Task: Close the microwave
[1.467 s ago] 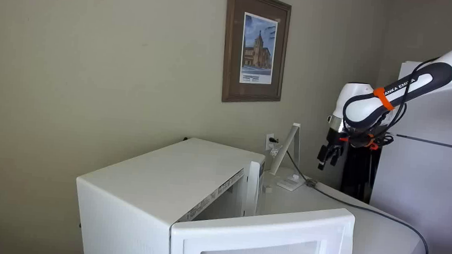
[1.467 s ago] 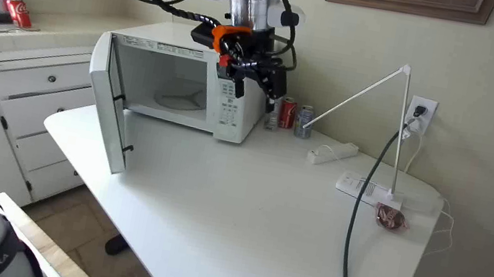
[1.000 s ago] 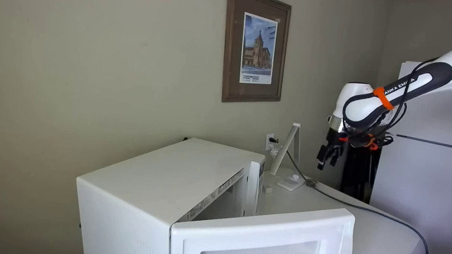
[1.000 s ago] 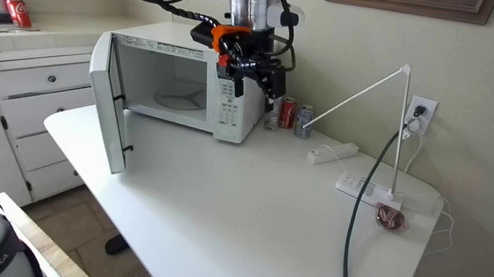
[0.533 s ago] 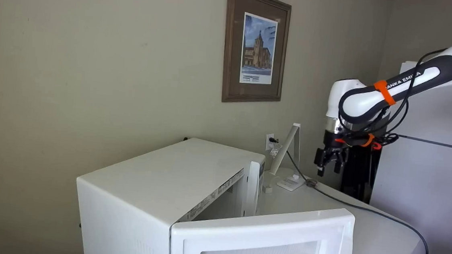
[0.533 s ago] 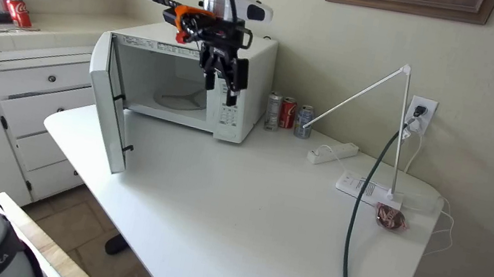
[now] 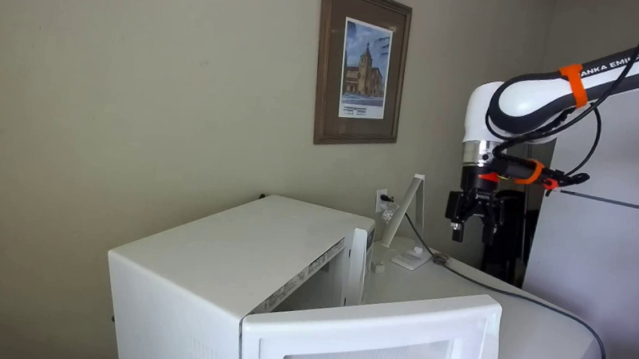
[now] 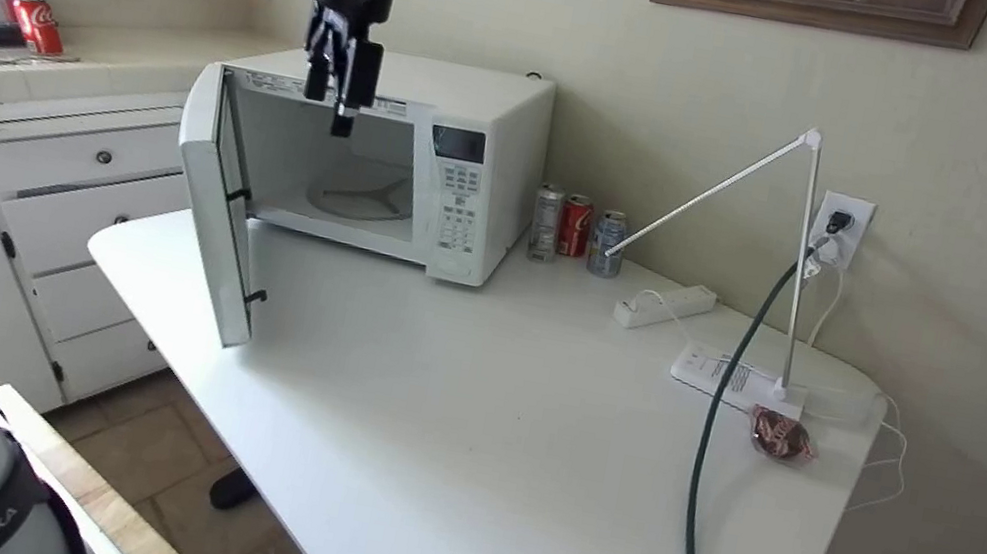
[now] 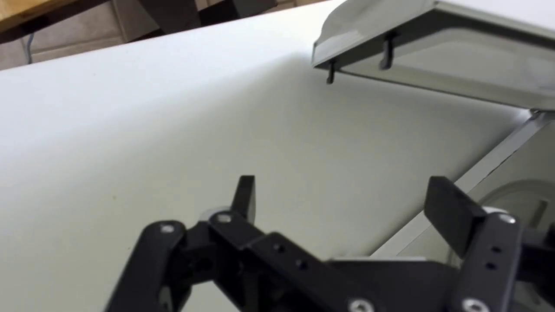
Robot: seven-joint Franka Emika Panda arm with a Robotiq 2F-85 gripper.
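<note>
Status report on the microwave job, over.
Claw open, holding nothing. Microwave: door open, no contact. In the way: possibly the claw itself, hovering on the door's inner side.

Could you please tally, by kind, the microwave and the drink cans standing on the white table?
Microwave: 1
Drink cans: 3 (red can, silvery can, bluish can)
Total: 4

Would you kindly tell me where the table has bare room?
The table is bare between the open microwave door and the cable; nearer the cable is likely best, away from the door's swing. Toward the wall it is crowded with cans, a white block and a wrapped item.
</note>
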